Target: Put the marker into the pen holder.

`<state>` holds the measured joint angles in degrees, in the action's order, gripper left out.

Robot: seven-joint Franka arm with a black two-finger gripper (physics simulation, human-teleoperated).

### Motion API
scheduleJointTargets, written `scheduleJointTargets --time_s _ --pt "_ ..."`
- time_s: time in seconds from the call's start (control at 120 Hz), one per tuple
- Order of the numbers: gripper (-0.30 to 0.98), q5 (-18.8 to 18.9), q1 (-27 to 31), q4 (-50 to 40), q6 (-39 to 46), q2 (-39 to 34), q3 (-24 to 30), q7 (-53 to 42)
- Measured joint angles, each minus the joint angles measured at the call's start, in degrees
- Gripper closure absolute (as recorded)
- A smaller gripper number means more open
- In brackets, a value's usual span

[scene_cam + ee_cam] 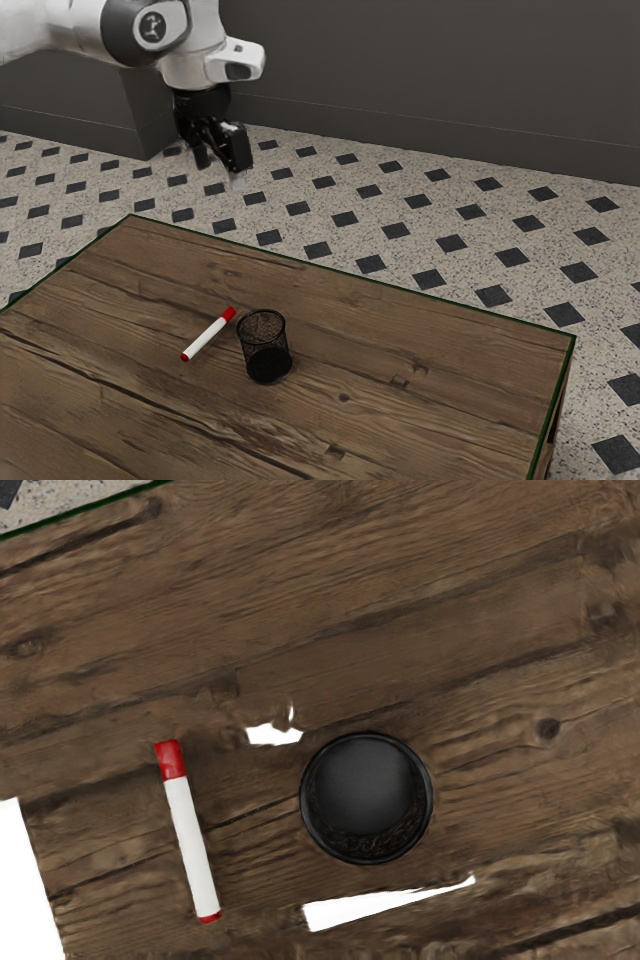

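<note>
Gripper (220, 163) above table (440, 400), my fingers apart. Marker (192, 835) lies near upright pen holder (269, 362).

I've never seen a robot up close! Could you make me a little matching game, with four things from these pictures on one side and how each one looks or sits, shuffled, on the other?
Things:
1. Marker
2. Pen holder
3. Tool
4. Tabletop

Descriptions:
A. Black, standing upright
B. Brown wood
C. White with red ends, lying flat
D. Up in the air, open, holding nothing

Right pairs: 1-C, 2-A, 3-D, 4-B
</note>
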<state>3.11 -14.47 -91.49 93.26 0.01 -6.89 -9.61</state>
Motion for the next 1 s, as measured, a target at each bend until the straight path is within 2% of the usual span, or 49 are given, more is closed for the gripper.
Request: scheduleJointTargets --time_s 0.117,0.233,0.275,0.333,0.367,0.425,0.525,0.625,0.792,1.0 --pt "0.02 1.11 -8.77 1.42 -4.65 -0.43 0.48 0.36" --pt "0.04 2.53 -15.41 6.13 -6.79 3.27 0.33 1.22" --pt "0.10 2.20 -12.29 6.23 -6.84 5.84 0.33 1.47" --pt "0.19 1.75 0.43 4.65 -5.85 10.02 0.23 1.86" --pt "0.23 1.60 6.38 -0.42 -2.82 11.42 0.12 2.05" --pt "0.25 1.11 11.14 -6.21 3.03 14.75 0.07 2.34" --pt "0.24 -0.61 12.52 -8.71 11.27 21.21 0.11 2.74" --pt "0.22 -2.07 12.68 -9.99 17.93 24.70 0.15 3.06" --pt "0.22 -3.19 12.57 -16.04 29.25 25.37 0.13 3.27" --pt "0.29 -3.72 12.77 -17.71 35.44 25.23 0.13 3.37"
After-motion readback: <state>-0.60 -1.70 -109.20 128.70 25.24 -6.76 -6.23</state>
